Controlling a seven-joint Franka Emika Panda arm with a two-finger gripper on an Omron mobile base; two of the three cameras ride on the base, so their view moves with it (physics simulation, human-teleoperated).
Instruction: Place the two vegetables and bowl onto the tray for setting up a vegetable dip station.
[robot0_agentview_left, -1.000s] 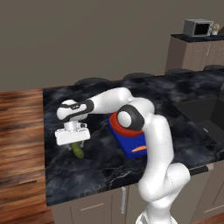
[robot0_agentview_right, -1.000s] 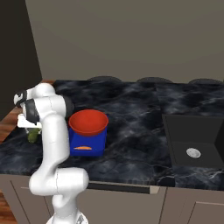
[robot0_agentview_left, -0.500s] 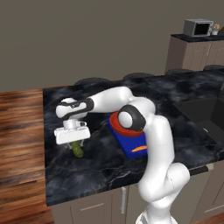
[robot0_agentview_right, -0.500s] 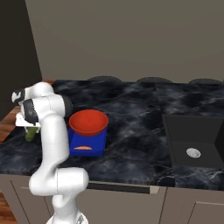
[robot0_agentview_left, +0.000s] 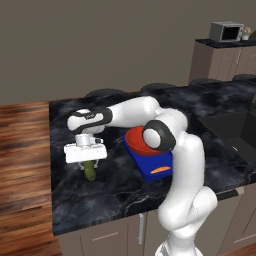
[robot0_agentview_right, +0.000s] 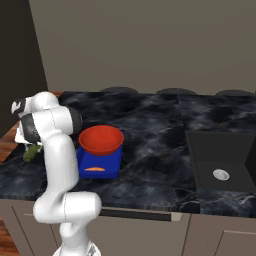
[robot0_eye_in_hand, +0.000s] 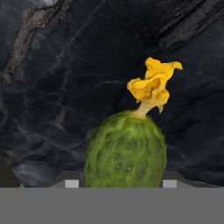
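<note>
A small green oblong vegetable (robot0_eye_in_hand: 125, 148) with a yellow withered flower at its tip lies on its side on the dark counter, left of the tray. My gripper (robot0_agentview_left: 89, 164) points down over the vegetable (robot0_agentview_left: 90, 172) and is shut on it, one finger close against each side. In the hand view it sits between the gripper's (robot0_eye_in_hand: 121, 183) tips. The blue tray (robot0_agentview_left: 156, 164) lies to the right, near the counter's front. The red-orange bowl (robot0_agentview_left: 136, 142) rests on the tray's far part. The orange carrot piece (robot0_agentview_left: 160, 170) lies on its near part. The right base view shows the bowl (robot0_agentview_right: 101, 140), the tray (robot0_agentview_right: 111, 161), the carrot piece (robot0_agentview_right: 94, 169) and the green vegetable (robot0_agentview_right: 31, 152).
A dark sink basin (robot0_agentview_right: 220, 160) is set into the counter at the right. Round stool seats stand behind the counter's back edge. The counter's left edge drops to a wooden floor (robot0_agentview_left: 25, 150) close to the gripper. A microwave (robot0_agentview_left: 226, 31) stands on a far cabinet.
The jaws have narrowed onto the green vegetable. The arm has shifted slightly. The tray, the bowl and the carrot piece have stayed where they were.
</note>
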